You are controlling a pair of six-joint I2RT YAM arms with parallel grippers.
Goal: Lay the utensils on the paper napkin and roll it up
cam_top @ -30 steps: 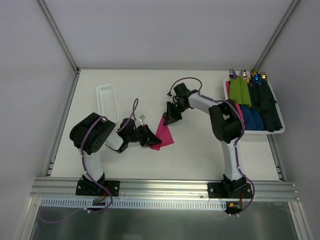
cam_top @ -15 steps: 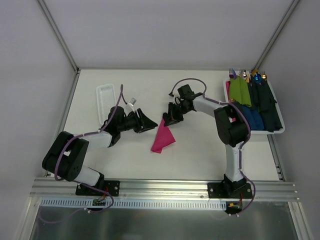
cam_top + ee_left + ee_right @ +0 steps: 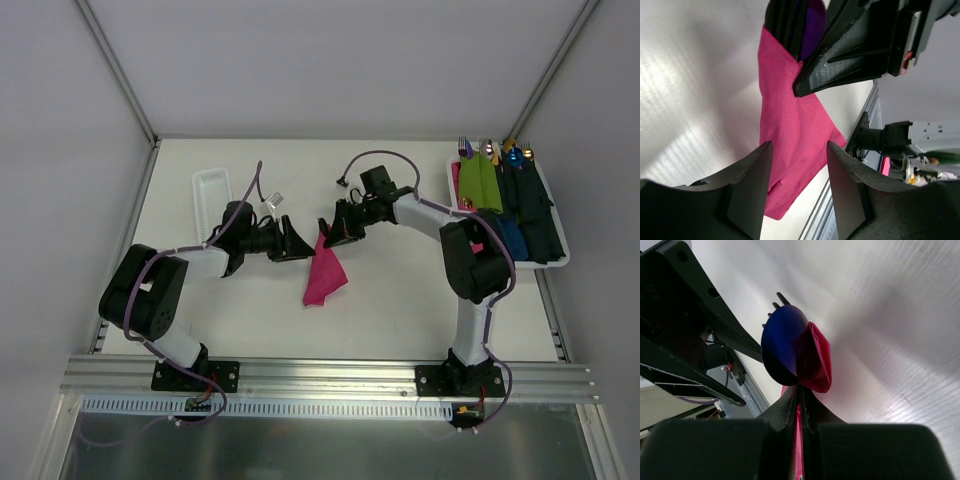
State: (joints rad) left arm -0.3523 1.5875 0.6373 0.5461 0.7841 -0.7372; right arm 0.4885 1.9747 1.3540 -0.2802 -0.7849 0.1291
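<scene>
top: high, looking down | wrists: close, facing each other | shared: napkin (image 3: 790, 125)

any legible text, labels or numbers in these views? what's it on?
None readable in any view.
Napkin, white tray: plain, no print.
Red-and-white patch on the right gripper: too blurred to read.
Boards at the arm bases: too small to read.

One pink paper napkin (image 3: 325, 275), one purple spoon (image 3: 782, 345), one dark fork (image 3: 785, 25), and two white trays (image 3: 213, 195) (image 3: 540, 266).
</scene>
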